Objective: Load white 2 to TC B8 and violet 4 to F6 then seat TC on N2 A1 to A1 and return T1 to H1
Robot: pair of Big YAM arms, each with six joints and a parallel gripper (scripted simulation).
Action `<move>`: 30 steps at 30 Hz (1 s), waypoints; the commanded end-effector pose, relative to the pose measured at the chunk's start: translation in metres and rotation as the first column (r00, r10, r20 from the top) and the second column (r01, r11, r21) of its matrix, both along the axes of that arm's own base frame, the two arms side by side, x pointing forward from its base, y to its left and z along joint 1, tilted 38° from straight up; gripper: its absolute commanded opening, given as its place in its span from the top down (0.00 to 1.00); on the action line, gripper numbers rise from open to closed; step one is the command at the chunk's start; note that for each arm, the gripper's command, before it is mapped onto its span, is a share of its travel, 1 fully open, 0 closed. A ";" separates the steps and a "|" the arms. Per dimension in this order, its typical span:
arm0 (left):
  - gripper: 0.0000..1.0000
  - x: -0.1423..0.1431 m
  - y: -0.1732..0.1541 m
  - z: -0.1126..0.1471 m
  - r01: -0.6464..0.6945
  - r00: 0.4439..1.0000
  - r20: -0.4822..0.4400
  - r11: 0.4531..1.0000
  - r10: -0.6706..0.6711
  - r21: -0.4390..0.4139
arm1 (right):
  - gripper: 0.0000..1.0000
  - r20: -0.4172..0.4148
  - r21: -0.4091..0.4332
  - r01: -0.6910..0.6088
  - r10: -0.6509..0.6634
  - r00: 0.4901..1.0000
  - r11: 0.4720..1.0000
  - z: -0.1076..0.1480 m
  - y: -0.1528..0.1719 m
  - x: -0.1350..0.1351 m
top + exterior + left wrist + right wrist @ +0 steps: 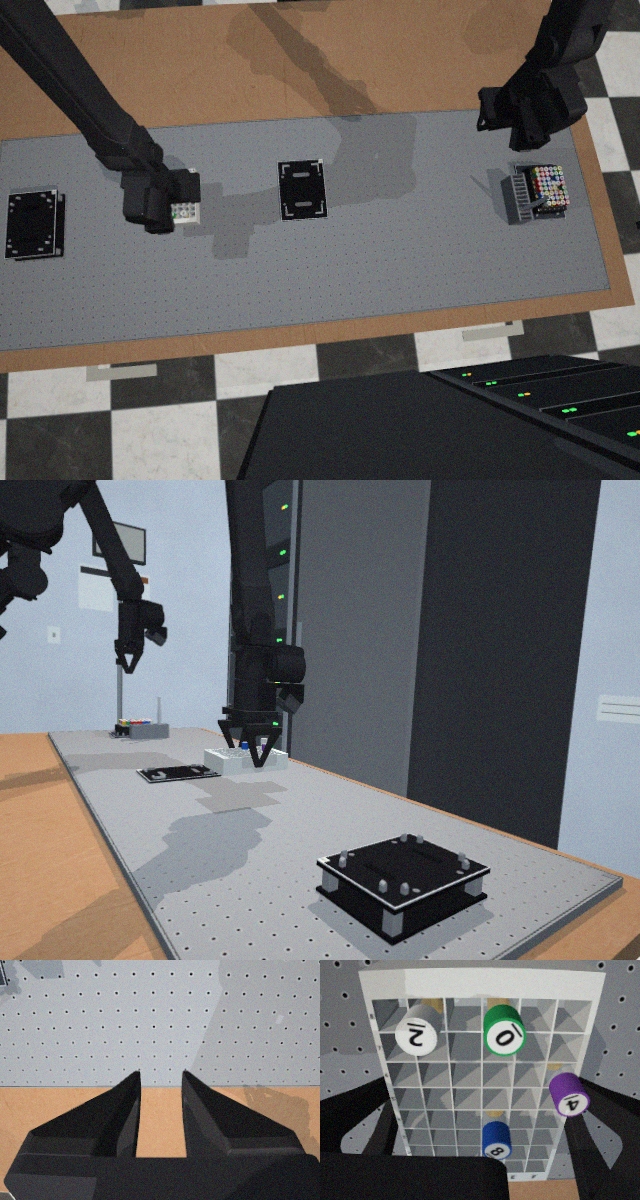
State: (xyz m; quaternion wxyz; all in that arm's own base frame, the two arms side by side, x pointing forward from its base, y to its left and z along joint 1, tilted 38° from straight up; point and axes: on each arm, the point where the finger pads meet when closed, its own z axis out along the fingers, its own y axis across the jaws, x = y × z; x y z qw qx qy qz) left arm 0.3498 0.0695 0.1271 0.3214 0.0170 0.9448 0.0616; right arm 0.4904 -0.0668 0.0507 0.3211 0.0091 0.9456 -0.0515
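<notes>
My right gripper [168, 206] [251, 749] [481, 1080] is shut across the white tube carrier TC [187, 210] [227, 760] [470, 982] and holds it just above the mat, between the flat middle nest [302, 190] [178, 773] and the raised nest N2 [31, 224] [403, 872]. TC holds white vial 2 [416, 1035], green vial 0 [504, 1032], violet vial 4 [569, 1095] and blue vial 8 [496, 1141]. My left gripper [519, 142] [127, 666] [161, 1080] hangs high, narrowly open and empty, near the vial rack R1 [550, 186] [133, 721].
The grey holder H1 [518, 198] [148, 731] stands beside R1 with the forceps T1 [537, 205] [159, 709] in it. R1 is full of coloured vials. A dark equipment cabinet stands beyond the mat's edge.
</notes>
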 end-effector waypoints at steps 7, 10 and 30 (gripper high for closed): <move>0.75 0.005 0.000 0.010 -0.004 1.000 0.020 1.000 0.004 0.003 | 1.00 0.032 -0.016 -0.002 0.002 0.999 1.000 0.023 -0.023 0.006; 0.75 0.005 0.000 0.010 -0.004 1.000 0.020 1.000 0.004 0.003 | 1.00 0.032 -0.016 -0.002 0.002 0.999 1.000 0.023 -0.026 0.006; 0.75 0.005 0.000 0.010 -0.004 1.000 0.020 1.000 0.004 0.003 | 1.00 0.017 -0.015 -0.001 0.001 1.000 1.000 0.020 -0.055 0.005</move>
